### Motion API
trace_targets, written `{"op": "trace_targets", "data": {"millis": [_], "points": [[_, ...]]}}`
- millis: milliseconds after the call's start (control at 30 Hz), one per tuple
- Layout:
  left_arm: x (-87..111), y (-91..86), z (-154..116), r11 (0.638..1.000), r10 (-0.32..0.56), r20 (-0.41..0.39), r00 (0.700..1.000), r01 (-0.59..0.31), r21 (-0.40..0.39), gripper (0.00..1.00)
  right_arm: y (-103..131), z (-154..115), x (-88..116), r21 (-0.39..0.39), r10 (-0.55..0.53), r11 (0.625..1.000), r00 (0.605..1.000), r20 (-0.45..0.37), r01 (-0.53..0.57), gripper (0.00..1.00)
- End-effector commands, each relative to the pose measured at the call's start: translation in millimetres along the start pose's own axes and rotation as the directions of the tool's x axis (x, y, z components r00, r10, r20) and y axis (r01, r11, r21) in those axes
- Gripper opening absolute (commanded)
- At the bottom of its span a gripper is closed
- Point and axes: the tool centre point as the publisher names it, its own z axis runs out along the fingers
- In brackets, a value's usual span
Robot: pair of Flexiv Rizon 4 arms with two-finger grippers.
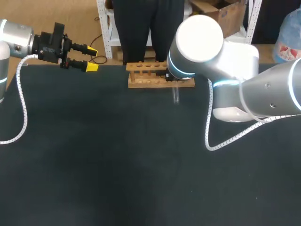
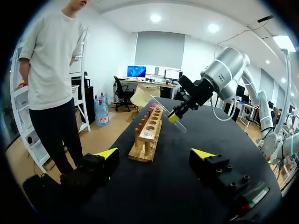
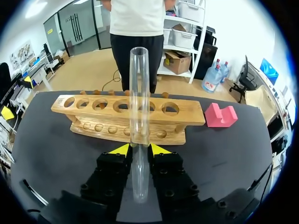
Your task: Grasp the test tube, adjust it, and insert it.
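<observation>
Left arm (image 1: 14,42): silver-grey round housing, white link behind.
Right arm (image 1: 225,61): silver-grey links, white round joint cap, cyan light rings (image 1: 181,70) at joints.
White spiral-wrapped cable (image 1: 21,94) loops off each arm.
Left gripper (image 1: 92,59): black blocky body, two black fingers, bright yellow wedge tips, recessed screw heads (image 2: 244,178) on finger blocks.
Right gripper (image 3: 140,149): same black blocks, yellow triangular tips.

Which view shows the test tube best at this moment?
The right wrist view: the test tube shows full-length, clamped in the right tool, before the rack. The head view shows only a short piece below the right arm; the left wrist view shows it small and tilted.
</observation>
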Motion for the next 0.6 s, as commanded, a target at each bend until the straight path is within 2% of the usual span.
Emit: {"op": "trace_targets", "data": {"millis": [33,600], "points": [[0.3,-3.0,0,1.0,0.002,0.001,1.0,-0.002,-0.008,1.0,-4,-12,0,0.001,0.008,1.0,1.0,0.017,-0.008,0.0],[0.3,-3.0,0,1.0,0.002,0.001,1.0,-0.002,-0.008,1.0,-21,-73,-8,-0.008,0.067,0.998,0.988,0.136,-0.067,0.0]]}}
